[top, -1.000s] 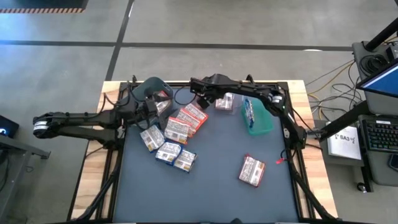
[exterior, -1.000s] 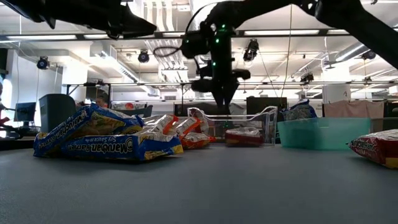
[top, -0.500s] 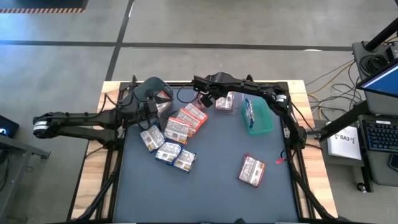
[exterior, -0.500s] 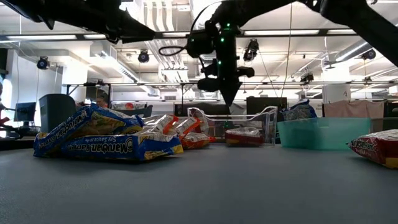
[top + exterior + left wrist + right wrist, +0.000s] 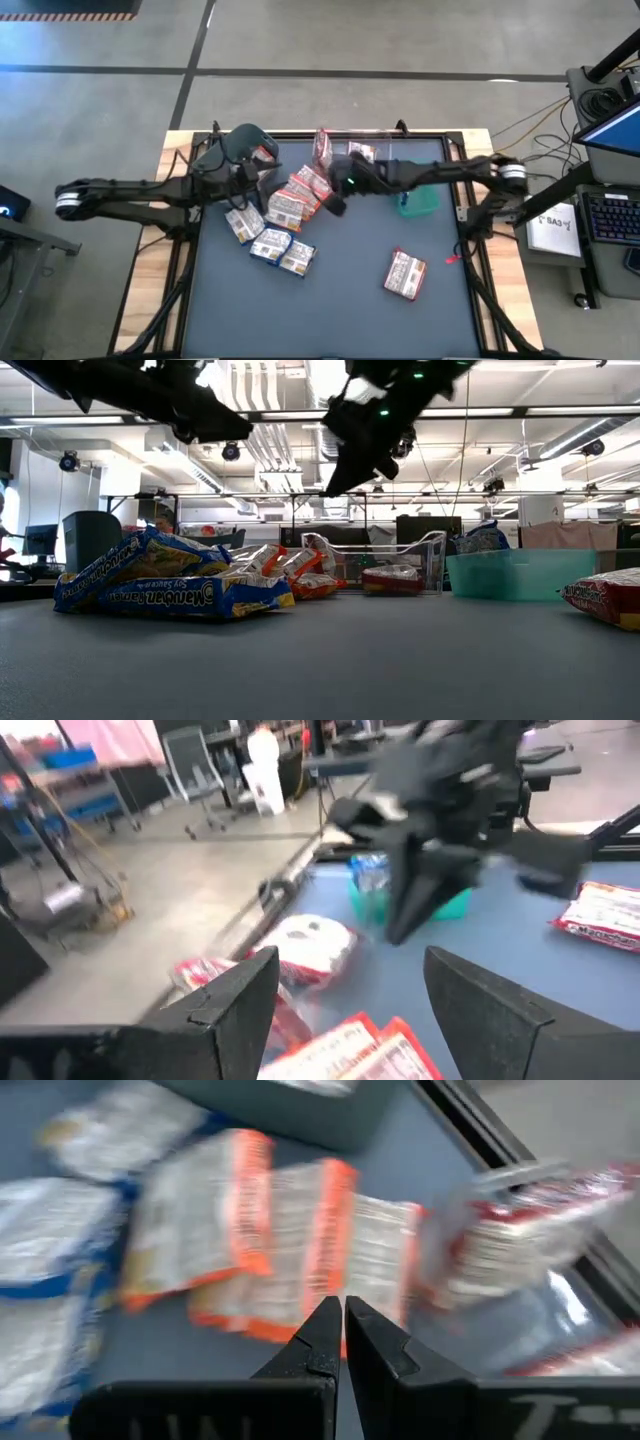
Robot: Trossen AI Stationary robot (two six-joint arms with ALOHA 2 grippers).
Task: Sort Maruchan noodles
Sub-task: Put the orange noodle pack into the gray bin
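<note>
Orange-wrapped Maruchan packets [image 5: 300, 195] are lying in a loose heap near the back left of the grey tabletop [image 5: 340, 300], with blue-and-white packets [image 5: 270, 243] spilling toward the front of the pile. One maroon-and-white packet [image 5: 405, 274] is lying well apart on the right, and two more are sitting in the clear bin [image 5: 345, 150] at the back edge. A blue packet is standing in the green bin [image 5: 420, 200], partly hidden by the right arm.

We are swinging the right claw [image 5: 337, 200] in above the right edge of the heap; its fingers are pressed together and carrying nothing, as the right wrist view shows with the orange packets [image 5: 290, 1250] just beyond its tips [image 5: 338, 1335]. The left claw [image 5: 243, 172] is hanging over the back of the heap beside the grey bin [image 5: 245, 140], its fingers [image 5: 240, 1000] partly open and empty.

We are judging the risks from here. With both claws so near each other over the same pile, the arms could collide. If the right claw comes down without opening, it would only push the slippery wrappers about. The packets overlap, so a pinch could lift two at once or drag a neighbour, and a mixed pair would end up in the wrong bin.
</note>
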